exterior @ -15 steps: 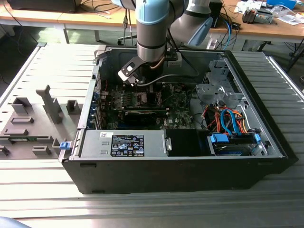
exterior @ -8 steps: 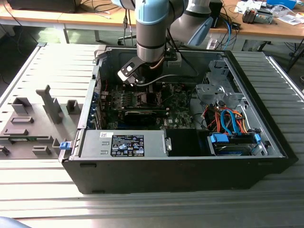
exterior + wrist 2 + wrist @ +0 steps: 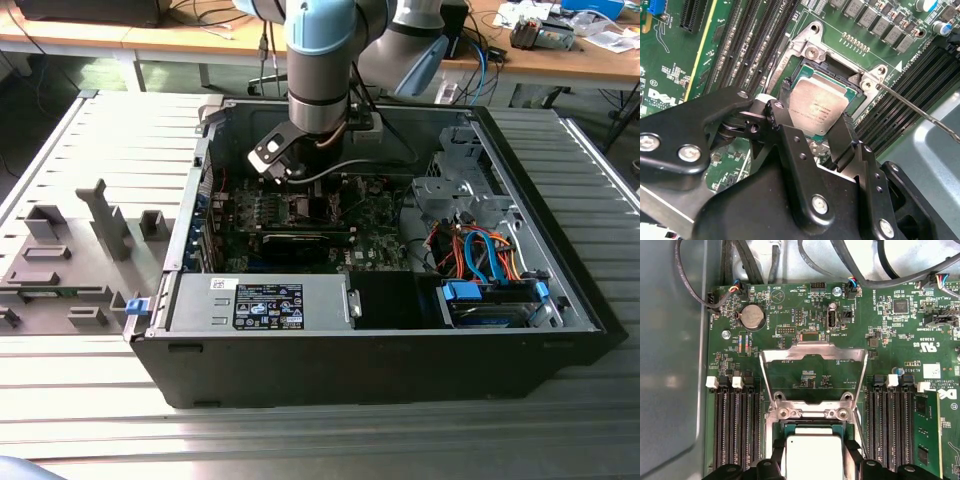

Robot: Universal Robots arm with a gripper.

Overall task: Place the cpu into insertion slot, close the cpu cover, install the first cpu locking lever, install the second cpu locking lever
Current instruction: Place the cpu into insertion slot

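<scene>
Open computer case [image 3: 350, 370] on slatted tabletop [image 3: 90, 420], robot arm [image 3: 320, 60] reaching in. Green motherboard [image 3: 805, 310] w/ white silkscreen print; printed label [image 3: 268, 305] on power supply [image 3: 195, 305]; text not transcribed. Raised cpu cover [image 3: 812, 355], clear of insertion slot [image 3: 837, 66]; thin locking lever [image 3: 915, 107] unlatched alongside. Within slot opening, cpu [image 3: 816, 107], fine engraving on lid; fully seated or not, cannot tell. Closed on cpu: tool [image 3: 815, 450], fingers [image 3: 777, 452] pinching two opposite edges. Handling, est.: light, stiff, flat; smooth metal lid prob. slippery; underside contacts & socket pins prob. fragile. Best hold: edges only, kept level, no pressure on lid centre.
</scene>
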